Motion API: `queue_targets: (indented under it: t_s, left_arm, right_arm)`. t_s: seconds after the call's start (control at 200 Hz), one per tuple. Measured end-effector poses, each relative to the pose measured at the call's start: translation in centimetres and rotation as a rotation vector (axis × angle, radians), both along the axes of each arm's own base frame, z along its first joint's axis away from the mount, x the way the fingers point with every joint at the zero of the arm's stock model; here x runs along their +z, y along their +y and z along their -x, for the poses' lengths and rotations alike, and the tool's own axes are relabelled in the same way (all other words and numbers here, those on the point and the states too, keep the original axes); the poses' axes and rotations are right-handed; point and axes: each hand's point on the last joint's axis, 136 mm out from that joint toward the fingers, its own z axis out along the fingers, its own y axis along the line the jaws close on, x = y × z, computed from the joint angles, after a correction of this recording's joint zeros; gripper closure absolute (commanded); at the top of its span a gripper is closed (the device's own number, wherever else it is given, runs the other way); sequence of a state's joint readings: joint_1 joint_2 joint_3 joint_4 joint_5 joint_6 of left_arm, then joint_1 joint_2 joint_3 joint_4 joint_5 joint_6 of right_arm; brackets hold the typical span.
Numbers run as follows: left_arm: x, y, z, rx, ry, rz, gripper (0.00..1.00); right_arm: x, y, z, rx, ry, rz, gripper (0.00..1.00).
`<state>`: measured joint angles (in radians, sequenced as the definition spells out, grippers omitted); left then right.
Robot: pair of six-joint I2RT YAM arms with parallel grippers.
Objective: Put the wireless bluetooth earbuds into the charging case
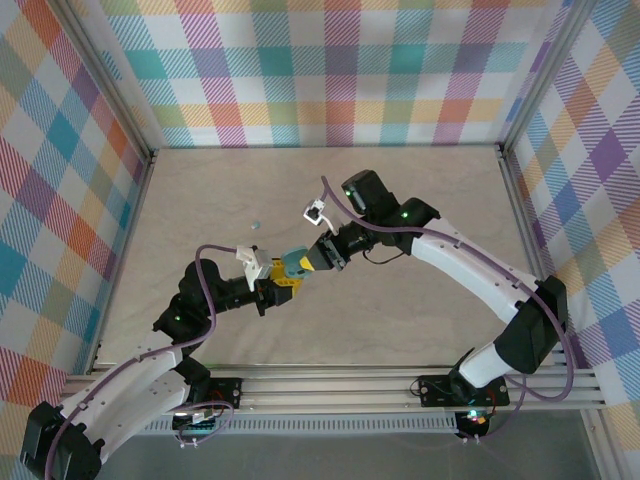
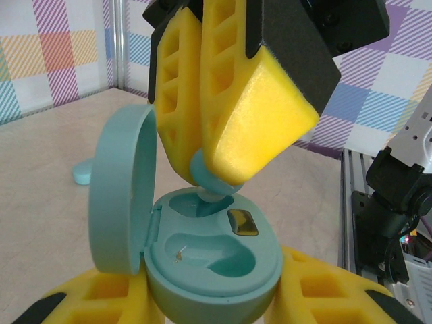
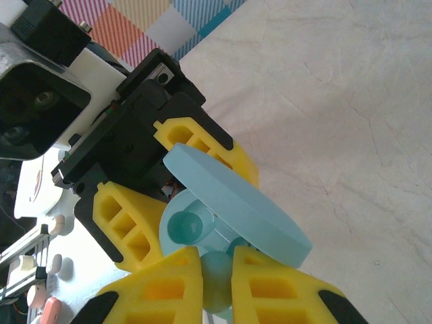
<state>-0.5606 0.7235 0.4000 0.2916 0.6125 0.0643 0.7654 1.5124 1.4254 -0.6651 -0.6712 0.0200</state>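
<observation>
Above the open case (image 2: 226, 287), earbud (image 2: 210, 185) upright, tip downward

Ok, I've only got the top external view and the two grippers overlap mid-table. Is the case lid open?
Observer: Yes. The left wrist view shows the lid swung up on the left side of the charging case.
Operator: Is the right gripper carrying anything?
Observer: The right gripper pinches an earbud, its tip at the far socket.
Operator: And the near socket?
Observer: The near socket is empty.
</observation>
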Motion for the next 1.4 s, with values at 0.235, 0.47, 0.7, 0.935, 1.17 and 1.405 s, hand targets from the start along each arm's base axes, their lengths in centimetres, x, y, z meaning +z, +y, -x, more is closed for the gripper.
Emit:
queue_targets:
  t_s: [0.235, 0.47, 0.7, 0.935, 1.17, 1.405]
  left_arm:
    - [0.0, 0.0, 0.0, 0.001, 0.007, 0.004, 0.88]
    - [0.0, 0.0, 0.0, 0.005, 0.019, 0.007, 0.88]
    - [-0.1, 0.0, 0.0, 0.006, 0.022, 0.005, 0.88]
    - [-0.2, 0.1, -0.1, 0.011, 0.027, 0.004, 0.88]
    - [-0.1, 0.1, -0.2, 0.014, 0.023, 0.006, 0.87]
    - [0.0, 0.1, -0.3, 0.022, 0.019, 0.007, 0.87]
  right_arm:
    - [-0.1, 0.1, 0.0, 0.004, -0.002, -0.005, 0.85]
    - [-0.4, 0.2, -0.1, 0.003, -0.009, 0.006, 0.79]
    - [-0.8, 0.2, 0.1, 0.011, -0.024, 0.024, 0.71]
    - [-0.8, 0.3, 0.1, 0.006, -0.034, 0.035, 0.67]
    - [-0.6, 0.2, -0.1, -0.006, -0.049, 0.049, 0.63]
    - [-0.6, -0.1, -0.9, -0.051, -0.07, 0.081, 0.59]
